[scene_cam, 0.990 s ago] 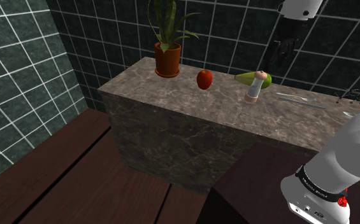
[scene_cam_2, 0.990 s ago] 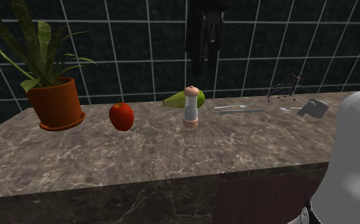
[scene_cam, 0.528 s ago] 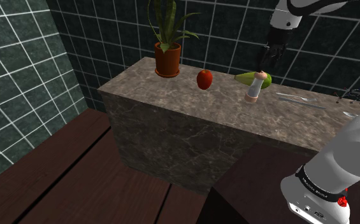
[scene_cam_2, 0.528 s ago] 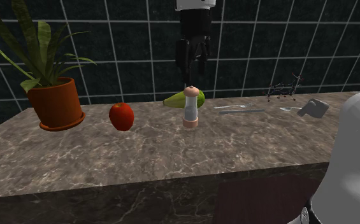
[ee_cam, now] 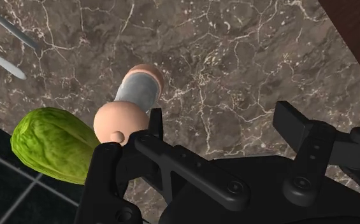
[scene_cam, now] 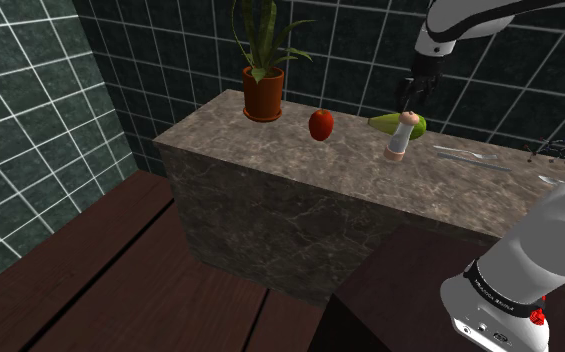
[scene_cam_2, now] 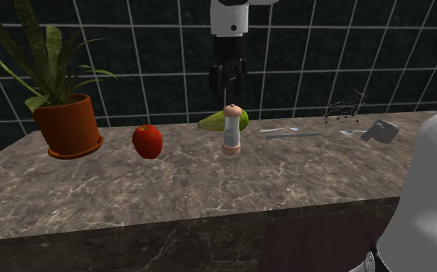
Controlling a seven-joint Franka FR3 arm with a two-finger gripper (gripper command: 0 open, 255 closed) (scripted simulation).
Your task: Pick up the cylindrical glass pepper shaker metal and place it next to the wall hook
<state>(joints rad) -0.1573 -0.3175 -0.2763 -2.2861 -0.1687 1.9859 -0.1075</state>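
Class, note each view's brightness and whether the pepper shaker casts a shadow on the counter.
Shoulder view: dim, dark tiled walls; the pepper shaker casts no clear shadow on the counter. Second exterior view: equally dim, none either. Wrist view: counter brighter, evenly lit, no shadow.

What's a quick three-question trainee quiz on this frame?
1. True or false: the gripper is shut on the pepper shaker.
2. Which thing sits nearest the pepper shaker? A. red apple B. green fruit C. potted plant
3. Fill in: the pepper shaker stands ____ on the counter.

Key
1. False. The fingers stand apart above the pepper shaker and hold nothing.
2. B.
3. upright.
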